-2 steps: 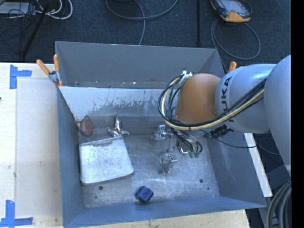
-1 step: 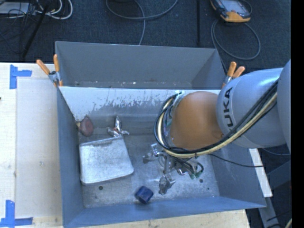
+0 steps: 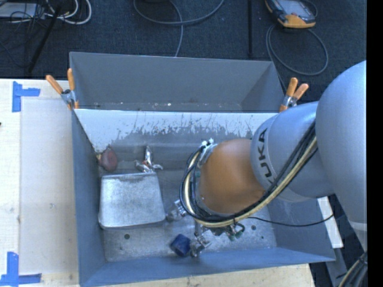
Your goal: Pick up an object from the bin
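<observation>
While near front, blue block (image 3: 180, 244) beside jaws

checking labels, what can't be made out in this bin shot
camera view: grey metal bin floor beneath the orange wrist cover, hidden by the arm.
camera view: small dark blue block beside the gripper, touching or apart unclear.
camera view: small shiny metal piece, too small to identify.

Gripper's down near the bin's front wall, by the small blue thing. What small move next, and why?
Probably shift the gripper a little toward the view's left, to centre it over the blue block. The block lies on the floor of the bin just beside the gripper's tip and is not visibly held. The metal tray sits apart from it, so that side looks free.
</observation>
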Action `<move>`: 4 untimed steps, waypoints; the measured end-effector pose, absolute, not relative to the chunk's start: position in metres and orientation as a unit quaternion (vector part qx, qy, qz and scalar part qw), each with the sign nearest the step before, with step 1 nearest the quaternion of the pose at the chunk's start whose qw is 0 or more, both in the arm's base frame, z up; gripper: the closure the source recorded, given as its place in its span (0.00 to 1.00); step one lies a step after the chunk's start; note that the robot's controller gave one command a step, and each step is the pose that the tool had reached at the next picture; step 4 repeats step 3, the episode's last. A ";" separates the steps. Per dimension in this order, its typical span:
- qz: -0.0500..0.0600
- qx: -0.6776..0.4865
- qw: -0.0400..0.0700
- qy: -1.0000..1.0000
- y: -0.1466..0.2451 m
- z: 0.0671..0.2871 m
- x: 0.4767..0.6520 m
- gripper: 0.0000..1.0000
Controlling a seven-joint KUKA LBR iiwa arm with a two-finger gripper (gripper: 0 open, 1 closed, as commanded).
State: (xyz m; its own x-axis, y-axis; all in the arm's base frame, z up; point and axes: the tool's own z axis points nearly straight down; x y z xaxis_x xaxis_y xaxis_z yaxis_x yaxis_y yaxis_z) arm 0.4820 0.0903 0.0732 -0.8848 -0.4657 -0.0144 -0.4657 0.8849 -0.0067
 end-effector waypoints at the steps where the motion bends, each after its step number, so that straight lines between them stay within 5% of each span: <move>1: -0.003 -0.387 0.008 0.922 0.118 0.073 0.479 0.00; 2: -0.001 -0.386 0.004 0.923 0.120 0.072 0.476 1.00; 3: -0.001 -0.451 0.004 0.893 0.107 0.212 0.480 1.00; 4: -0.001 -0.451 0.004 0.893 0.107 0.212 0.480 1.00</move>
